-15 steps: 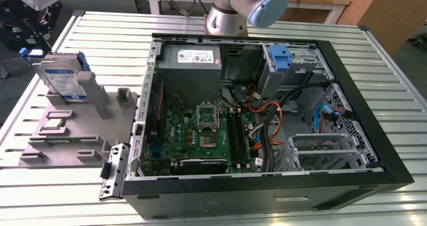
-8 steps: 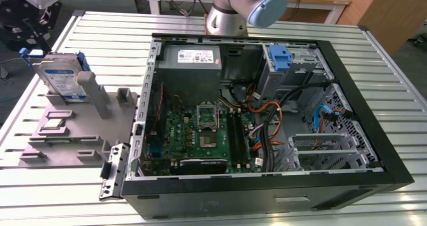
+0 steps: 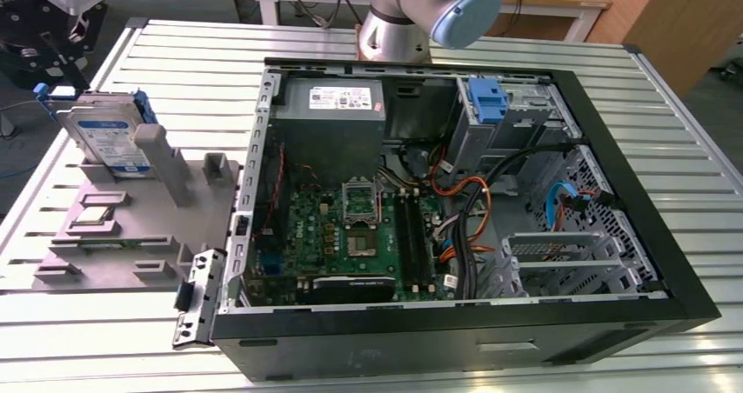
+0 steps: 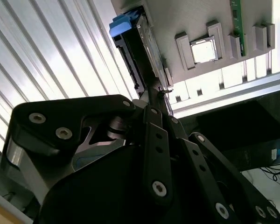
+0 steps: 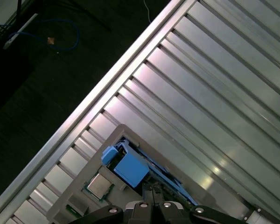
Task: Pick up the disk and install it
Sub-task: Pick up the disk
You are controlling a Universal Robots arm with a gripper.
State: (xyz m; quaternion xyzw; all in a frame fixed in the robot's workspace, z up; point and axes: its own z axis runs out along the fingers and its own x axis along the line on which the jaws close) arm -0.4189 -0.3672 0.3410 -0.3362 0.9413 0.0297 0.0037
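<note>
The gripper hovers at the disk with its jaws drawn together. The gap is narrow and nothing is between them. The disk sits just ahead of the jaw tips; whether the tips touch it I cannot tell, but it is not yet gripped.

The disk stands on edge in a slot of the grey holder, label showing and its blue frame uppermost — a pose that, I judge, leaves the top edge free for jaws coming from above. Beyond the disk from the jaws, a chip lies flat in its own recess of the holder.

Well apart from the jaws is the case, laid on its side with the panel off — so its inside faces up and, I judge, a disk can be lowered in. Holder and case rest on a slatted table. The disk is not yet in the case.
</note>
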